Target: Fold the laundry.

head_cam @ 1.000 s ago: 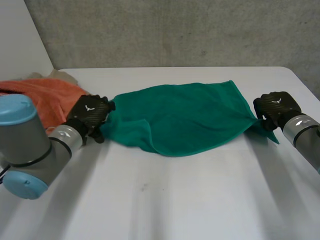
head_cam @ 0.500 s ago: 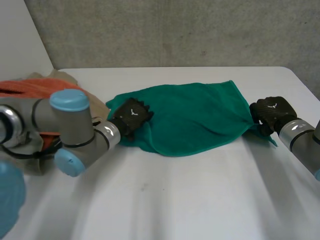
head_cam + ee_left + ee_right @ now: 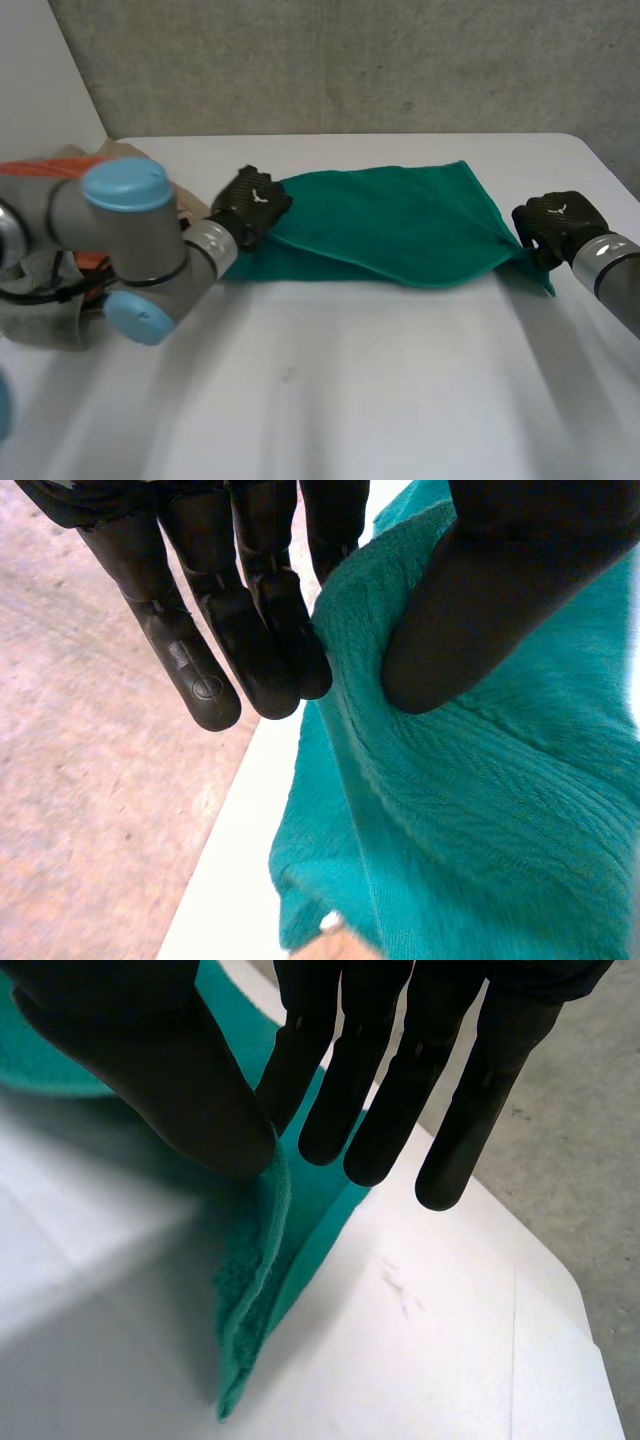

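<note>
Green terry towel is lying across the far half of the white table, with its upper layer draping at a slant over the lower one. The left hand is pinching the towel's left end between its thumb and straight fingers. The right hand is gripping the right corner the same way, thumb against fingers. An orange cloth is sitting behind the left arm.
</note>
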Robot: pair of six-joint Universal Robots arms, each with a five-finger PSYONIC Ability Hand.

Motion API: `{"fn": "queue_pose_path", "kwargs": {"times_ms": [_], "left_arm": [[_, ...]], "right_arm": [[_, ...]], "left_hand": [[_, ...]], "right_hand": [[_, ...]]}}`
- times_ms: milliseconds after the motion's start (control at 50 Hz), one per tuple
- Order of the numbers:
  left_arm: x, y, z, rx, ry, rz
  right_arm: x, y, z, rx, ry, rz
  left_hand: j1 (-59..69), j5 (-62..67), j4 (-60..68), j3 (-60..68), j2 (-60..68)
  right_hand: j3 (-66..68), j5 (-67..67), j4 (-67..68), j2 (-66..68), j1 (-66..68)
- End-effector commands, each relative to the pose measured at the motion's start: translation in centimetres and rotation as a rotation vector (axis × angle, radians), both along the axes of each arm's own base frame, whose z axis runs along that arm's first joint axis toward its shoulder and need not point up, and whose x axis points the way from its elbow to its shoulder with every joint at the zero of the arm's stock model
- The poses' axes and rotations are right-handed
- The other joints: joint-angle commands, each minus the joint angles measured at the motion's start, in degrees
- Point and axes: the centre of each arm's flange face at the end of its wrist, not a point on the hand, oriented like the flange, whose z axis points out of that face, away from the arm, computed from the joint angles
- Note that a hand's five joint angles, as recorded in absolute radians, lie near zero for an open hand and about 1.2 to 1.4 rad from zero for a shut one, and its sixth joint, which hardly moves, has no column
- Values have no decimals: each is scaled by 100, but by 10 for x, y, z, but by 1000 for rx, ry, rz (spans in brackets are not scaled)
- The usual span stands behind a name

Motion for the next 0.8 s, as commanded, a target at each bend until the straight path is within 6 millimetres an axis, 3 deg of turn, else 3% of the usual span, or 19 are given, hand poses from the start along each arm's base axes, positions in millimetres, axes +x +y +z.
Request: {"fn": "queue_pose_path", "kwargs": {"times_ms": [20, 60, 180, 240, 300, 440, 540, 800], "left_arm": [[42, 41, 19, 71, -99, 64], [54, 55, 19, 112, -150, 88], [99, 132, 7, 367, -353, 130], [105, 153, 8, 405, -351, 95], [102, 155, 7, 404, -328, 68], [84, 112, 0, 342, -236, 124], [72, 64, -4, 264, -152, 234], [32, -12, 3, 16, 8, 240]], "right_arm": [[-7, 22, 18, 99, 154, 42], [-13, 31, 22, 150, 199, 49], [-42, 86, 32, 443, 397, 81], [-46, 94, 36, 421, 448, 120], [-41, 92, 35, 368, 442, 141], [-32, 61, 19, 274, 374, 80], [-23, 40, 8, 216, 310, 30], [8, -24, 6, -113, 170, -14]], "left_hand": [[1381, 1391, 1137, 1201, 1166], [1381, 1391, 1137, 1201, 1166], [1381, 1391, 1137, 1201, 1166], [1381, 1391, 1137, 1201, 1166], [1381, 1391, 1137, 1201, 1166], [1381, 1391, 1137, 1201, 1166], [1381, 1391, 1137, 1201, 1166], [1381, 1391, 1137, 1201, 1166]], "right_hand": [[1191, 1295, 1145, 1275, 1584], [1191, 1295, 1145, 1275, 1584], [1191, 1295, 1145, 1275, 1584], [1191, 1295, 1145, 1275, 1584], [1191, 1295, 1145, 1275, 1584], [1191, 1295, 1145, 1275, 1584], [1191, 1295, 1145, 1275, 1584], [1191, 1295, 1145, 1275, 1584]]}}
